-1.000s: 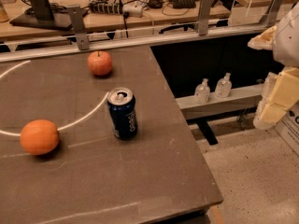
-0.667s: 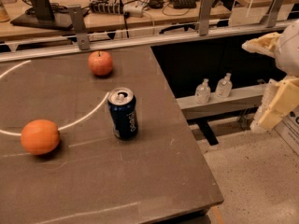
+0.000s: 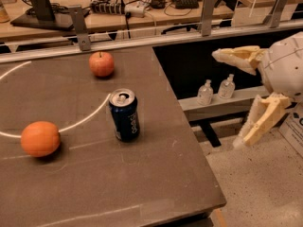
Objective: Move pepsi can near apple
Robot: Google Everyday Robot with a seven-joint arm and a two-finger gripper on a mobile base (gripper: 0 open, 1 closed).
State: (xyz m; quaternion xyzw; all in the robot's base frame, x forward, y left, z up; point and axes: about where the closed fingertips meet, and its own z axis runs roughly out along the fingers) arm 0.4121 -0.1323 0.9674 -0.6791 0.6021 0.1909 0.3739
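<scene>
Pepsi can (image 3: 124,116) stands upright, top up; gripper (image 3: 226,100) spread beyond table (image 3: 189,183) edge

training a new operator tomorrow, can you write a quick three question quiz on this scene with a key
1. True or false: the dark blue aluminium pepsi can stands upright on the grey table.
2. The large smooth orange fruit lies: A) beyond the small reddish-orange apple; B) nearer the camera than it, left of the can.
3. Where is the cream two-finger gripper, and how are its jaws?
Key: 1 true. 2 B. 3 Off the table's right edge, in the air, jaws open and empty.
</scene>
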